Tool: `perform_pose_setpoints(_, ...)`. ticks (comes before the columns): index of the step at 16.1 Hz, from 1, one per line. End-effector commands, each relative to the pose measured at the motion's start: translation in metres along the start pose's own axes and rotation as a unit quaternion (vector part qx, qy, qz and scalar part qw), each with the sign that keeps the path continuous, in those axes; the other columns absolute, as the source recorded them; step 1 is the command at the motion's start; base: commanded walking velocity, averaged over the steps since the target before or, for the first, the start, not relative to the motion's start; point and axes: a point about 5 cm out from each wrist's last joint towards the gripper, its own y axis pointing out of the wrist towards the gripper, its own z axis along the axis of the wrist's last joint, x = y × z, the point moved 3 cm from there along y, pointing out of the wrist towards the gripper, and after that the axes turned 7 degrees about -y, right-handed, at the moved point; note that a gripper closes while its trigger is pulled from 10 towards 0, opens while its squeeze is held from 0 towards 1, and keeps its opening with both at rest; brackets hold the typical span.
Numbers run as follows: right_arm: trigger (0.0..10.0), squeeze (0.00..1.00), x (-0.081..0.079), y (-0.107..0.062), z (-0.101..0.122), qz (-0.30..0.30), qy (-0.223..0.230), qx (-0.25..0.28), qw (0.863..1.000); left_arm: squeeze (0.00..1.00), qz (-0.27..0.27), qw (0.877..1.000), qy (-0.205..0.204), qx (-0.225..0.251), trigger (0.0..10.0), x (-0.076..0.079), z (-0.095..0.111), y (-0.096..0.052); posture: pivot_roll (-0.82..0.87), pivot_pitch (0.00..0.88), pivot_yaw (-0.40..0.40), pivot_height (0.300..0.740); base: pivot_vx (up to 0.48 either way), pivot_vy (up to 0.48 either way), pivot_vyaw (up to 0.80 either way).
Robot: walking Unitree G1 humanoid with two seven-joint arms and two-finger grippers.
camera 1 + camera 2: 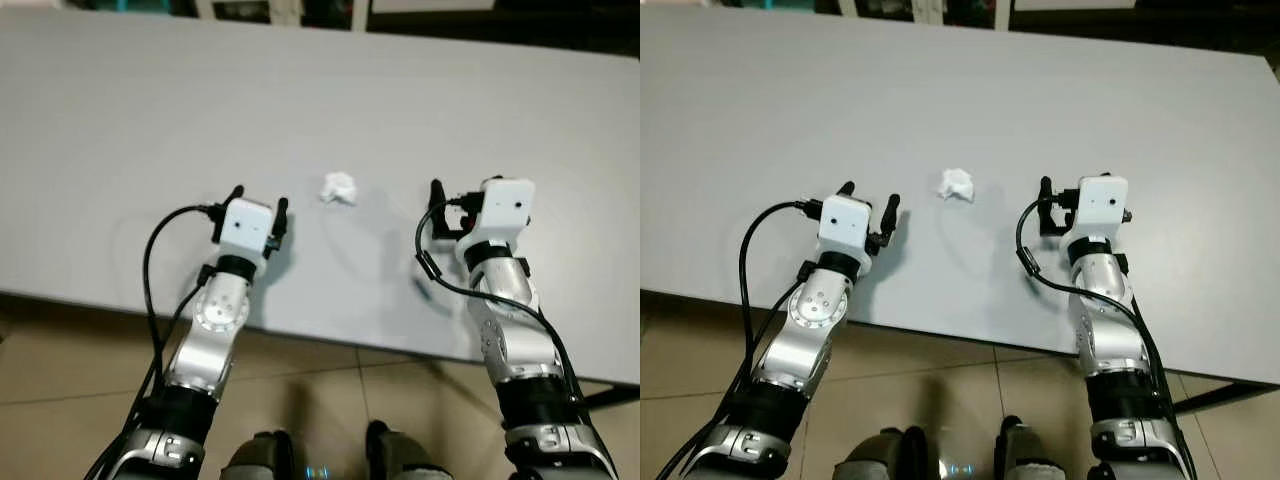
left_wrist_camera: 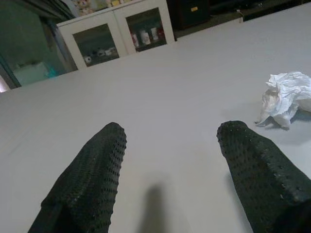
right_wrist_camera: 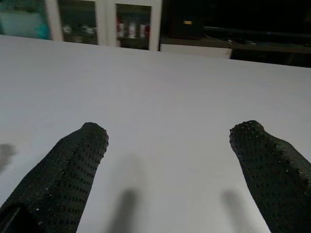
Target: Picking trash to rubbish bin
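Trash: one crumpled white paper wad [image 1: 339, 188], lying loose on the grey table [image 1: 120, 120], roughly midway between the two arms and a little farther from the robot than either claw.

Left gripper [image 1: 258, 208] hovers low over the table near its front edge, fingers spread, nothing between them. Wad sits forward and to its right, just beyond the right fingertip; in the left wrist view the wad [image 2: 285, 97] lies off to the side of the open gap, not inside it.

Right gripper [image 1: 452, 200] also low over the table, fingers spread and empty. Wad lies to its left, somewhat farther off than from the left claw; the right wrist view looks straight down bare tabletop toward cabinets [image 3: 102, 22].

Wad is lumpy, with no clear long axis, so approach angle matters little. Judgement: left arm is the nearer one; it needs a short shift rightward and forward to bring the wad between its fingers before closing.
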Motion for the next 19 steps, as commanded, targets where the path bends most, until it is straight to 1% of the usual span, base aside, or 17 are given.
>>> perform_pose_setpoints(1, 10.0, 0.00, 0.005, 0.002, 0.001, 0.015, -0.002, -0.007, 1.000, 0.00, -0.012, 1.000, -0.009, 0.022, 10.0, 0.001, 0.011, -0.001, -0.02, 0.228, 0.024, 0.740, 0.000, 0.000, 0.00)
perform_pose_setpoints(2, 10.0, 0.00, 0.006, 0.002, 0.000, 0.023, -0.001, -0.010, 1.000, 0.00, -0.011, 0.999, -0.013, 0.027, 10.0, -0.002, 0.014, 0.000, -0.02, 0.226, 0.024, 0.740, 0.000, 0.000, 0.00)
perform_pose_setpoints(3, 10.0, 0.00, 0.005, 0.003, 0.003, 0.056, 0.018, -0.011, 0.998, 0.00, -0.024, 0.999, -0.025, 0.032, 10.0, -0.003, 0.019, 0.003, -0.03, 0.224, 0.024, 0.740, 0.000, 0.000, 0.00)
perform_pose_setpoints(4, 10.0, 0.00, 0.001, 0.002, 0.005, 0.092, 0.026, -0.009, 0.995, 0.00, -0.043, 0.998, -0.036, 0.032, 10.0, -0.003, 0.021, 0.005, -0.03, 0.221, 0.023, 0.740, 0.000, 0.000, 0.00)
perform_pose_setpoints(5, 10.0, 0.00, -0.002, 0.001, 0.005, 0.114, 0.028, -0.011, 0.993, 0.00, -0.064, 0.997, -0.039, 0.029, 10.0, 0.001, 0.021, 0.007, -0.03, 0.220, 0.023, 0.740, 0.000, 0.000, 0.00)
perform_pose_setpoints(6, 10.0, 0.00, -0.001, 0.000, 0.005, 0.122, 0.039, -0.014, 0.992, 0.00, -0.099, 0.994, -0.039, 0.018, 10.0, 0.006, 0.018, 0.010, -0.04, 0.218, 0.026, 0.740, 0.000, 0.000, 0.00)
perform_pose_setpoints(7, 10.0, 0.00, -0.002, -0.001, 0.005, 0.131, 0.049, -0.018, 0.990, 0.00, -0.116, 0.992, -0.051, 0.007, 10.0, 0.009, 0.014, 0.012, -0.04, 0.216, 0.027, 0.740, 0.000, 0.000, 0.00)
perform_pose_setpoints(10, 10.0, 0.00, -0.015, -0.012, 0.004, 0.184, 0.067, -0.025, 0.980, 0.00, -0.182, 0.980, -0.073, -0.034, 10.0, 0.022, 0.000, 0.014, -0.05, 0.227, 0.032, 0.740, 0.000, 0.000, 0.00)
perform_pose_setpoints(11, 10.0, 0.00, -0.021, -0.018, 0.005, 0.207, 0.068, -0.027, 0.976, 0.00, -0.202, 0.976, -0.063, -0.042, 10.0, 0.026, -0.003, 0.017, -0.06, 0.236, 0.034, 0.740, 0.000, 0.000, 0.00)
perform_pose_setpoints(12, 10.0, 0.00, -0.025, -0.022, 0.005, 0.221, 0.066, -0.028, 0.973, 0.00, -0.213, 0.975, -0.044, -0.043, 10.0, 0.029, -0.004, 0.020, -0.06, 0.247, 0.037, 0.740, 0.000, 0.000, 0.00)
perform_pose_setpoints(13, 10.0, 0.00, -0.028, -0.026, 0.004, 0.228, 0.068, -0.031, 0.971, 0.00, -0.217, 0.974, -0.041, -0.043, 10.0, 0.031, -0.003, 0.024, -0.07, 0.255, 0.039, 0.740, 0.000, 0.000, 0.00)
perform_pose_setpoints(15, 10.0, 0.00, -0.034, -0.034, 0.006, 0.239, 0.077, -0.032, 0.967, 0.00, -0.204, 0.978, -0.033, -0.036, 10.0, 0.031, 0.001, 0.033, -0.08, 0.279, 0.045, 0.740, 0.000, 0.000, 0.00)
perform_pose_setpoints(16, 10.0, 0.00, -0.037, -0.040, 0.008, 0.243, 0.083, -0.031, 0.966, 0.00, -0.203, 0.978, -0.037, -0.022, 10.0, 0.033, 0.007, 0.038, -0.09, 0.289, 0.045, 0.740, 0.000, 0.000, 0.00)
perform_pose_setpoints(17, 10.0, 0.00, -0.039, -0.042, 0.010, 0.243, 0.089, -0.032, 0.965, 0.00, -0.196, 0.980, -0.028, -0.009, 10.0, 0.033, 0.015, 0.044, -0.09, 0.306, 0.046, 0.740, 0.000, 0.000, 0.00)
perform_pose_setpoints(19, 10.0, 0.00, -0.042, -0.048, 0.013, 0.246, 0.096, -0.030, 0.964, 0.00, -0.191, 0.981, -0.025, 0.012, 10.0, 0.032, 0.027, 0.051, -0.09, 0.327, 0.048, 0.740, 0.000, 0.000, 0.00)
